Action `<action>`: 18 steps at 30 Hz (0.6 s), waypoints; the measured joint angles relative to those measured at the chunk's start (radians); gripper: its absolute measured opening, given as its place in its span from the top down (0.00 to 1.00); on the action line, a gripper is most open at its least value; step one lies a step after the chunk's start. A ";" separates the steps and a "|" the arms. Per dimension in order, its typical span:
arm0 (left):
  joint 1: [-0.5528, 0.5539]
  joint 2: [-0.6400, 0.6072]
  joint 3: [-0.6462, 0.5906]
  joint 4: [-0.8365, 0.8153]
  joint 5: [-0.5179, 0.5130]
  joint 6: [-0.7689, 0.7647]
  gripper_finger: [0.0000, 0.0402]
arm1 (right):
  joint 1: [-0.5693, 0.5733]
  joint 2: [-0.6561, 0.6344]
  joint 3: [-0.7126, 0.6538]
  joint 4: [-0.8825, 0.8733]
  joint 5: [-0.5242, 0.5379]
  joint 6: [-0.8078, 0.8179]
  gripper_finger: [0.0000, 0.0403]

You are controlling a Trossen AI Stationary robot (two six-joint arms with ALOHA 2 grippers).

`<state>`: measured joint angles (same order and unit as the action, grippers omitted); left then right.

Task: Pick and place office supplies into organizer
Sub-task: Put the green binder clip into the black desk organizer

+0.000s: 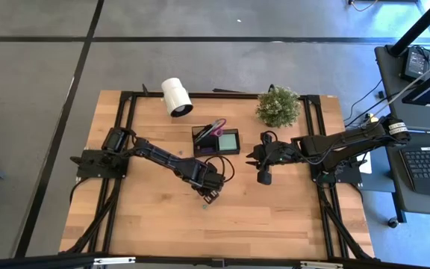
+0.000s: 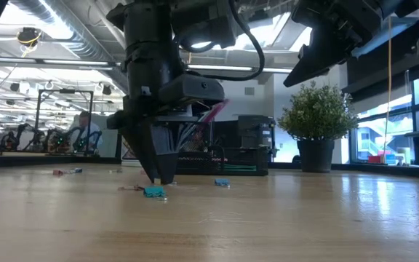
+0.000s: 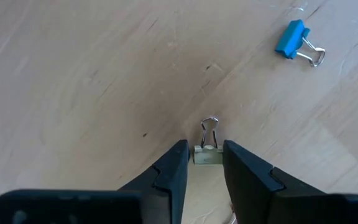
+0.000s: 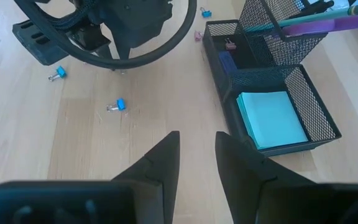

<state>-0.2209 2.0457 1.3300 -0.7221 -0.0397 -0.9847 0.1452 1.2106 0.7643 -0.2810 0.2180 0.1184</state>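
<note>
A small pale binder clip with a silver wire handle lies on the wooden table, with my left gripper pointing straight down over it and shut on it. Blue binder clips lie loose nearby. The black mesh organizer stands beyond, with a mint-green sticky pad in its low compartment and purple-handled scissors and pens in its tall section. My right gripper hangs open above the table, right of the organizer, with nothing between its fingers. My left gripper pinches the clip's body between its two fingertips, one on each short end. The fingers come from above, pointing down. The clip lies flat on the table, and its wire handle sticks out beyond the fingers.
A white hollow cylinder lies at the far edge and a small green plant stands at the far right. More small clips are scattered left of the organizer. The near half of the table is bare wood.
</note>
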 joint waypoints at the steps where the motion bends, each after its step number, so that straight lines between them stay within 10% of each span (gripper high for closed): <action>1: 0.000 0.000 0.000 0.000 0.001 0.004 0.76 | 0.000 0.000 0.000 0.000 0.000 0.000 0.74; 18: -0.004 0.000 0.000 0.008 0.013 0.058 0.71 | 0.000 0.000 0.000 0.000 0.000 0.003 0.74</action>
<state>-0.2247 2.0457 1.3300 -0.7139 -0.0262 -0.9268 0.1452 1.2106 0.7643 -0.2810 0.2180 0.1215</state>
